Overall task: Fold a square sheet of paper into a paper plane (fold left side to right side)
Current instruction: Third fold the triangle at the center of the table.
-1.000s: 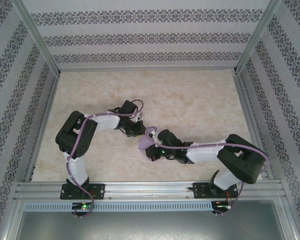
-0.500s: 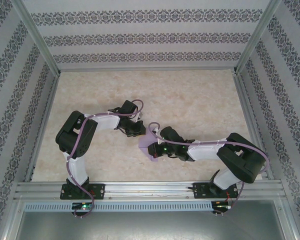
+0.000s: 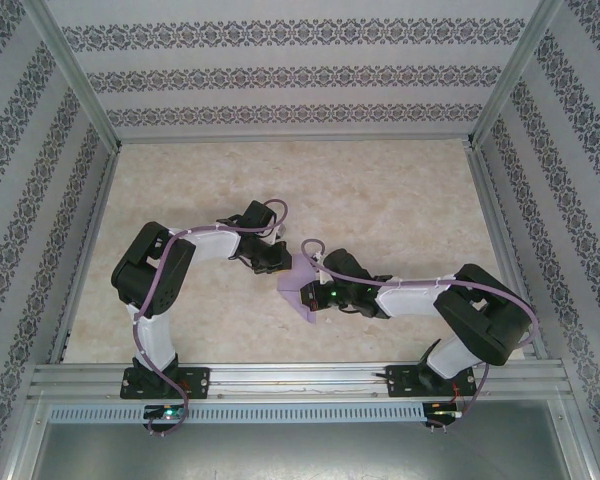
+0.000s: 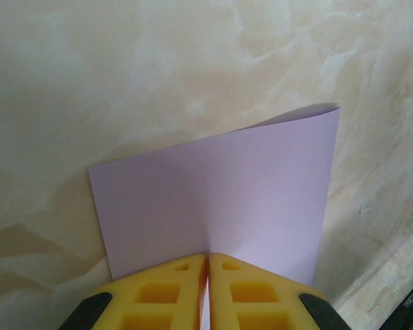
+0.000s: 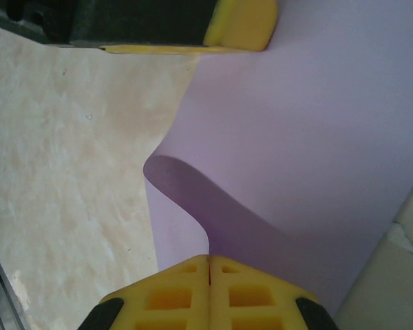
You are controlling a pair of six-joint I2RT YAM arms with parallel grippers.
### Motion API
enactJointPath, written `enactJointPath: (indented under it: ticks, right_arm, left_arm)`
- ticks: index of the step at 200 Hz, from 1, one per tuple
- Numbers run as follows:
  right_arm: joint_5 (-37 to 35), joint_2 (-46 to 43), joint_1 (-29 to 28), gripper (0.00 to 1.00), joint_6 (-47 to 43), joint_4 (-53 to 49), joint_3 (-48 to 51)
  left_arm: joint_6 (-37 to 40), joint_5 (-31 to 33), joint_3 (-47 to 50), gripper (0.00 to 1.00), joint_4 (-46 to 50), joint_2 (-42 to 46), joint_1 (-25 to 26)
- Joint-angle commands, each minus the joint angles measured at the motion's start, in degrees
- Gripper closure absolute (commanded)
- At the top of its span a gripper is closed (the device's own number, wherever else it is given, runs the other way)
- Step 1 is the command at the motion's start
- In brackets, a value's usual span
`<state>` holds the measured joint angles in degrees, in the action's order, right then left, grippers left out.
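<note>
Left pincer [image 4: 207, 258]: pressed together, its two yellow pads [image 4: 189, 302] meeting on the near edge of the square sheet of paper [image 4: 220, 192] and pinching it at about the middle of that edge.
Right pincer [image 5: 208, 261]: also pressed together, pinching a raised edge of the same sheet (the paper runs right down into the seam between its own yellow pads).
Sheet, left wrist view: lavender and plain, lying mostly flat. Its far right corner lifts off the surface [image 4: 124, 69] and curls, with shadow beneath it.
Sheet, right wrist view: the part led into the right pincer bulges up in a soft loop, its shaded underside a darker purple. The rest spreads flat beyond it.
Pincers to each other: near one another, on different edges of the sheet. One yellow pad of the left pincer lies at the sheet's far edge in the right wrist view.
Sheet, overhead view: between the two pincer tips, in the near middle of the surface.
Arms: left arm [image 3: 155, 290] and right arm [image 3: 480, 320] both bend inward toward the middle.
Surface: pale marbled beige (bounded by a metal frame [image 3: 85, 250] and patterned walls [image 3: 280, 75]).
</note>
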<state>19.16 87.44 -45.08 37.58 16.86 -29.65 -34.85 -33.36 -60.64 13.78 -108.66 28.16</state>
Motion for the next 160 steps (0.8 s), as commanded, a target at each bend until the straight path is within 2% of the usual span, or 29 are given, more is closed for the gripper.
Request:
enactJointPath:
  ticks: [1,160]
  right_arm:
    - [-1.2,0.66,0.77,1.0,-0.8,-1.85,-1.72]
    - [-3.82,1.42,2.22,1.0,-2.94,-6.04,-3.48]
  left_arm:
    - [0.24,4.47,1.65,0.88,3.72,-2.72,1.19]
    - [-0.21,4.99,1.99,0.88,3.71,-2.17,1.48]
